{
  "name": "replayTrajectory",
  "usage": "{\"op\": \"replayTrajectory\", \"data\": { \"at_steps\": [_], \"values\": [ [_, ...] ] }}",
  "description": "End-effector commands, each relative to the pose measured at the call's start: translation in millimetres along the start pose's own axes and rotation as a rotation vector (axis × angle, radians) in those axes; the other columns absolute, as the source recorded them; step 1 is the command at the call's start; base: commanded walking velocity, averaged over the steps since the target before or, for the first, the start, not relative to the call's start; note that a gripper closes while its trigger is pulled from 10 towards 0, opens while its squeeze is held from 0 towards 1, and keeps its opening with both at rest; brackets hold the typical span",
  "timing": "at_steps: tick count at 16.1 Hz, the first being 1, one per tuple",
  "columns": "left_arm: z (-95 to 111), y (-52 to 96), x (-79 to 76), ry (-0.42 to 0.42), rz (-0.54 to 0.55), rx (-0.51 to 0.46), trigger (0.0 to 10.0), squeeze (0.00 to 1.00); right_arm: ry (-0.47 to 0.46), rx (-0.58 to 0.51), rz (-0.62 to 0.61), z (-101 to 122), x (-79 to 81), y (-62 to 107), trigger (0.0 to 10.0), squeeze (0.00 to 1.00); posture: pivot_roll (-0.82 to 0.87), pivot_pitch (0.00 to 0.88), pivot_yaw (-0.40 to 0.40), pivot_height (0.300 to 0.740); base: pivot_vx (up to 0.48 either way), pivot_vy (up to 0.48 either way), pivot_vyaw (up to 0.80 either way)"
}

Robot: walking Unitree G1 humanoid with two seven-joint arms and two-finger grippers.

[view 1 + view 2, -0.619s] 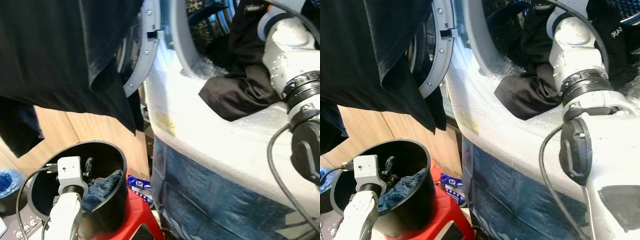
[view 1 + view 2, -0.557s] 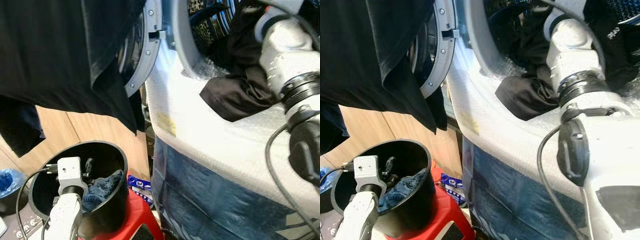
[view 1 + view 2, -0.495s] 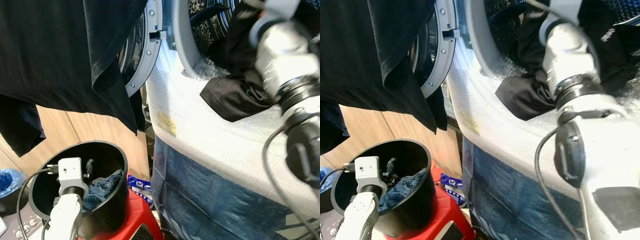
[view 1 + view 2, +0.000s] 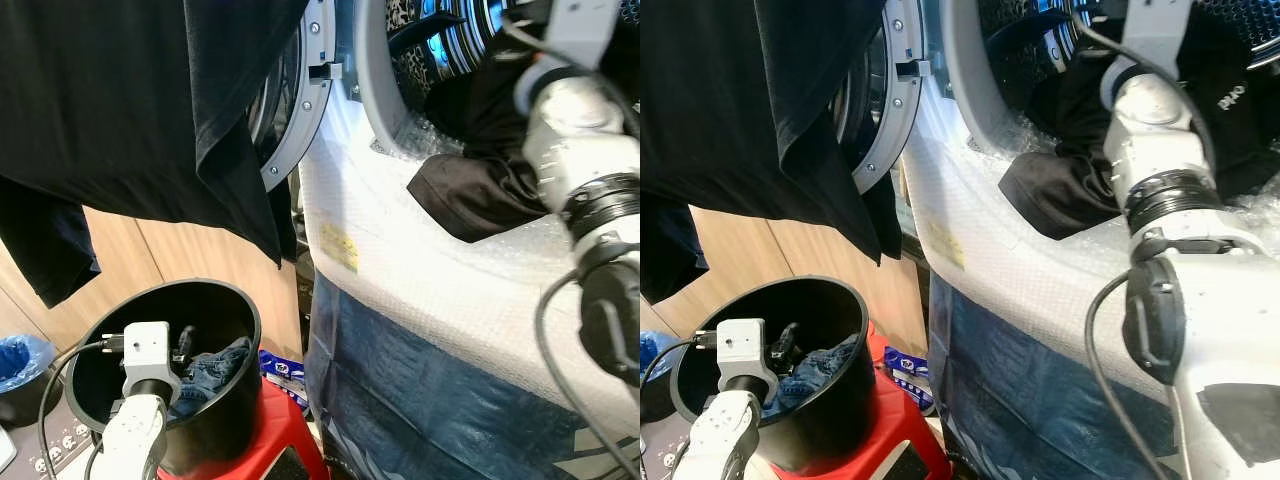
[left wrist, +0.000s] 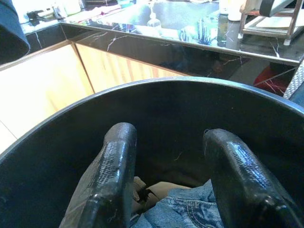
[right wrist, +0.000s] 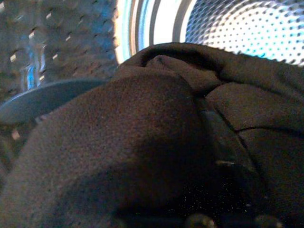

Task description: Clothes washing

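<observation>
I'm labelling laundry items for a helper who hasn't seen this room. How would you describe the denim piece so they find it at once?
Start at the washer, its front wrapped in white bubble film, and look down to its left at the black bucket on a red stool. The denim lies inside it, under the left end effector. It is faded blue with visible seams, while the other garments in view are plain black.

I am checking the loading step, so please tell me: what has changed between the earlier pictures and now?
The right arm has pushed deeper into the washer drum, its wrist now lower in the opening, working the black garment inward. A fold of it still hangs over the door rim. The camera shifted slightly too. The left gripper stays open inside the black bucket, above the jeans, which have not moved.
</observation>
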State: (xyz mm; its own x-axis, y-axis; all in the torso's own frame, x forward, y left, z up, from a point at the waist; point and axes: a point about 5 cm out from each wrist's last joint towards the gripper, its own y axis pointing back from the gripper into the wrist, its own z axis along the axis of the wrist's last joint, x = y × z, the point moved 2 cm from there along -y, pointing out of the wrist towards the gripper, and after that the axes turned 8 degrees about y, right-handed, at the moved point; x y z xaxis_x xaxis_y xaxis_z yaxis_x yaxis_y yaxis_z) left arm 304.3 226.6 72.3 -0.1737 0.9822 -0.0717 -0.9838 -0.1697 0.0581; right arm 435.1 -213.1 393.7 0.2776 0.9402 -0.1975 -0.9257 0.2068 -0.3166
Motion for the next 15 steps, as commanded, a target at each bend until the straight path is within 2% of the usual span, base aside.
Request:
{"op": "replayTrajectory", "data": {
  "at_steps": [1, 4, 5, 7, 8, 10, 15],
  "values": [
    [0.0, 0.8, -2.5, -0.002, -0.008, 0.011, 10.0, 0.00, -0.010, -0.034, -0.072, 8.9, -20.4, -1.1, 10.0, 1.00, 0.06, 0.000, 0.079, 0.740, 0.000, 0.000, 0.00],
    [-3.8, 4.0, -5.4, -0.002, -0.017, 0.023, 10.0, 0.00, 0.015, -0.052, -0.074, 11.1, -27.3, -1.0, 10.0, 1.00, 0.04, 0.000, 0.083, 0.740, 0.000, 0.000, 0.00],
    [-4.8, 4.4, -6.7, -0.007, -0.023, 0.026, 10.0, 0.00, -0.142, -0.020, 0.003, 6.1, -21.3, -1.2, 10.0, 1.00, 0.04, 0.000, 0.086, 0.740, 0.000, 0.000, 0.00],
    [-4.9, 3.9, -7.7, -0.009, -0.024, 0.026, 10.0, 0.00, -0.115, -0.036, -0.011, 7.6, -28.0, -1.0, 10.0, 1.00, 0.04, 0.000, 0.081, 0.740, 0.000, 0.000, 0.00],
    [-4.2, 3.8, -8.7, -0.010, -0.024, 0.024, 10.0, 0.00, -0.061, -0.051, -0.058, 7.3, -42.0, -0.2, 10.0, 1.00, 0.05, 0.000, 0.076, 0.740, 0.000, 0.000, 0.00],
    [-4.7, 5.1, -7.9, -0.010, -0.023, 0.025, 10.0, 0.00, -0.051, -0.040, -0.074, 1.5, -51.2, 0.9, 10.0, 1.00, 0.05, 0.000, 0.072, 0.740, 0.000, 0.000, 0.00],
    [-4.8, 6.3, -5.1, -0.014, -0.017, 0.026, 10.0, 0.00, -0.040, -0.077, -0.025, -14.2, -55.5, 7.5, 10.0, 1.00, 0.05, 0.000, 0.076, 0.740, 0.000, 0.000, 0.00]
  ]
}}
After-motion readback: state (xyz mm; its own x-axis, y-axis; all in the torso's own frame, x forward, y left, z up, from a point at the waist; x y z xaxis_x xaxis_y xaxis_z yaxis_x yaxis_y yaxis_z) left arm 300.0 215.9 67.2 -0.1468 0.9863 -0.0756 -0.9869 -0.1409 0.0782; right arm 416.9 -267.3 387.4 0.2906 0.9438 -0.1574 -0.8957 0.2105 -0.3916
